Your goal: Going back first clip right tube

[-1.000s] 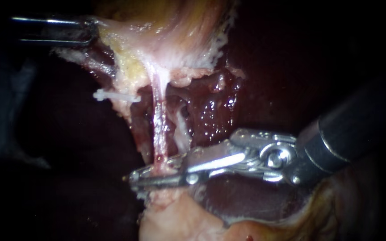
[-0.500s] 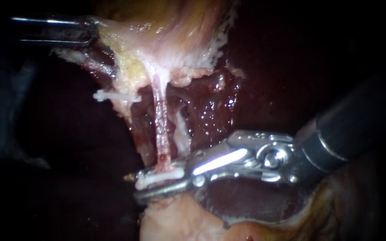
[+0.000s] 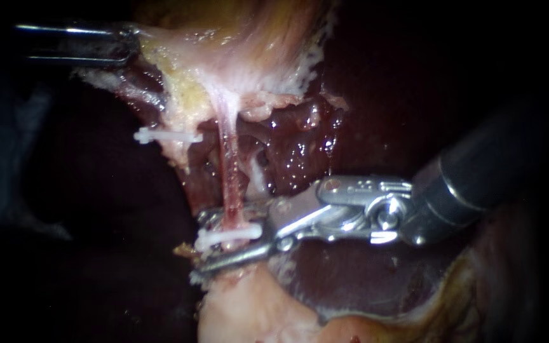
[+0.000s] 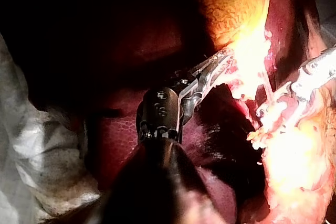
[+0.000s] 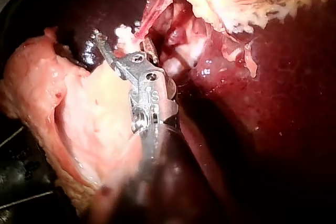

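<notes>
A thin pink tube (image 3: 227, 171) runs down from the pale gallbladder tissue (image 3: 243, 44). A white clip (image 3: 230, 237) lies across its lower end. My right instrument (image 3: 199, 246) comes in from the right, its jaws open above and below that clip with a gap to it on each side. In the right wrist view the same jaws (image 5: 124, 43) stand apart around the white clip (image 5: 125, 33). A second white clip (image 3: 168, 136) sits further left on another strand. My left instrument (image 3: 131, 44) is shut on the gallbladder's edge and holds it up; its jaws (image 4: 221, 62) also show in the left wrist view.
Dark, wet liver (image 3: 300, 152) lies behind the tube. A pale mound of fatty tissue (image 3: 249, 311) sits just under my right instrument's lower jaw. The right instrument's tip (image 4: 315, 69) shows ahead of my left instrument's jaws in the left wrist view.
My right instrument's jaws have gone from closed on the tube to open, leaving the white clip on it. The wrist has drawn slightly up and left. The left instrument is still.
</notes>
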